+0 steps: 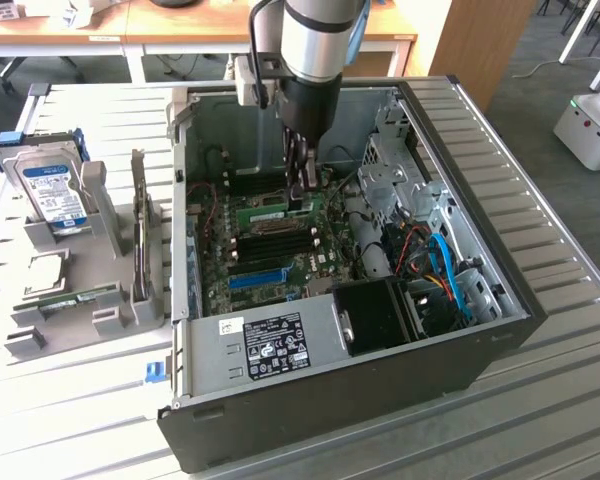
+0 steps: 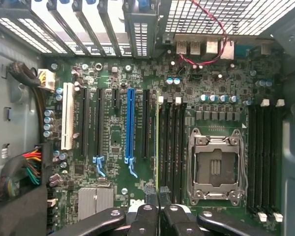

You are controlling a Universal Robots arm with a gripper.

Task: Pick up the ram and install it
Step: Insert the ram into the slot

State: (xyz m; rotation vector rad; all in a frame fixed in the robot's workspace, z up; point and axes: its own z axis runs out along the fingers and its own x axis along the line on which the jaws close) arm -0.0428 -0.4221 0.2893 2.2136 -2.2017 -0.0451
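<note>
Standing edge-down between the fingers [image 2: 165,196], the ram [image 2: 157,142] parallels the memory slots [image 2: 173,142].

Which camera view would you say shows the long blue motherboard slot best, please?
The wrist view: the blue slot runs full length, unobstructed, with its latch visible. The exterior view shows it at a slant, beside dark slots.

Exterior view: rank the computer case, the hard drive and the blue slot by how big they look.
Largest: computer case, by far.
Middle: hard drive.
Smallest: blue slot, a thin strip.
</note>
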